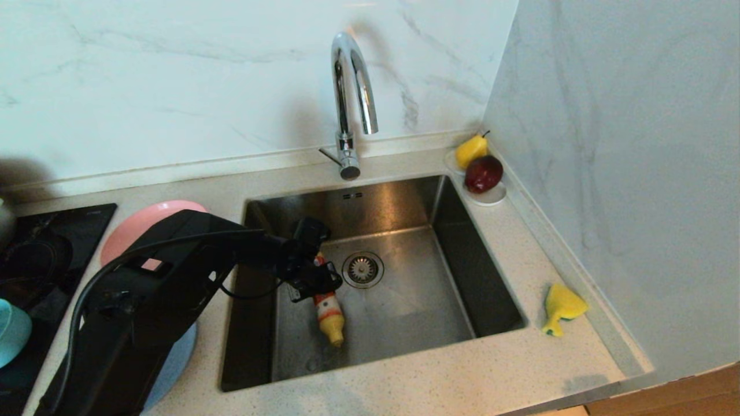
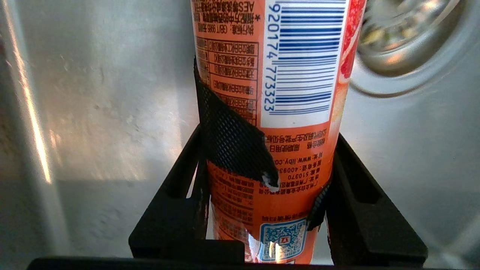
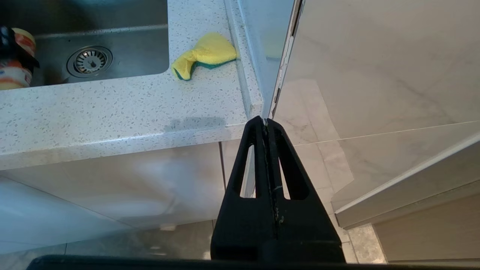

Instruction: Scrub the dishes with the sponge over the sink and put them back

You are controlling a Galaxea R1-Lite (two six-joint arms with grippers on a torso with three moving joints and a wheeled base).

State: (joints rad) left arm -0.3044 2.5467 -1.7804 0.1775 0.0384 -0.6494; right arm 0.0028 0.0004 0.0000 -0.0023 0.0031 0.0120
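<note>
The sponge (image 1: pixel 562 307) lies on the counter (image 1: pixel 439 370) to the right of the sink (image 1: pixel 491 300), close to the wall. It is soft and light, yellow on top with a thin green layer under it, and it is bent up at 1 end. I think it will squash when it is pinched, so the best hold is across the thick middle, yellow side to green side. It may be wet and a bit slippy.

The pink plate (image 1: pixel 139 222) sits on the counter left of the sink, and the blue plate (image 1: pixel 173 364) lies nearer the front. The teal bowl (image 1: pixel 11 329) is far left. All 3 look like stiff, light plastic with smooth faces, so I would take them by the rim.

The left claw (image 1: pixel 315 277) is over the sink, gripping an orange bottle (image 2: pixel 270 112) with its yellow cap tipped down. The fingers (image 2: pixel 360 195) press on both sides of the bottle.

The right claw (image 3: pixel 267 127) hangs below the counter edge, pinched closed and holding nothing.

The black arm covers most of the blue plate and part of the pink plate. The bowl is cut off at the edge. I cannot tell if any soap is coming out of the bottle, or if the dishes are dirty.
</note>
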